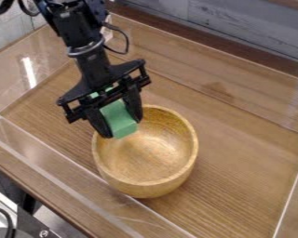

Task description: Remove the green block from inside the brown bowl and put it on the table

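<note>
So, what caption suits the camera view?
Robot fingers grip a green block at the bowl's upper-left rim.

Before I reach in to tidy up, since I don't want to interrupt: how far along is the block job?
The gripper has closed on the green block, and the bowl has nothing left inside. In hand: the block, held at the bowl's far-left rim. Left: setting it down on the table.
</note>
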Robot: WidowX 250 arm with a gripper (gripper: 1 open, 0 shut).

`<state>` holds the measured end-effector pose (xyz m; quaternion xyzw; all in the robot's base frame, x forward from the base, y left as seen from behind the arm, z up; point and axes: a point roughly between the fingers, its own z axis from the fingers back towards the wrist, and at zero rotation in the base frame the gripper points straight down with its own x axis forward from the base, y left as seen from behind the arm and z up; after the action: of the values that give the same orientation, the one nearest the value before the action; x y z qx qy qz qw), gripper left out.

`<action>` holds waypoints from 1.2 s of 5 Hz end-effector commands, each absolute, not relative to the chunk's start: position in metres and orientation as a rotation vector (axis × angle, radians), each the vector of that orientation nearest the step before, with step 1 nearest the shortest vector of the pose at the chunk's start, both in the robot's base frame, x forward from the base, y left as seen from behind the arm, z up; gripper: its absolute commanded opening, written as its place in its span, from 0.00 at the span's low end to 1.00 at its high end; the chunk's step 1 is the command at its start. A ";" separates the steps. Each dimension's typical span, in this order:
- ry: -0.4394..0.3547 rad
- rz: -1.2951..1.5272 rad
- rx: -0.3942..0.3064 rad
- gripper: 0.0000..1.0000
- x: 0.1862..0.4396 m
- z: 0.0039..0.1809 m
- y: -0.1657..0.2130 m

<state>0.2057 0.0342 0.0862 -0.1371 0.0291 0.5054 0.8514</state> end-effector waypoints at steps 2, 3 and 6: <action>0.009 1.081 -0.304 0.00 0.215 0.099 0.046; 0.006 1.086 -0.306 0.00 0.216 0.100 0.049; -0.006 1.104 -0.319 0.00 0.217 0.102 0.056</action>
<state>0.2097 0.0508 0.0920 -0.1476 0.0178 0.5208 0.8407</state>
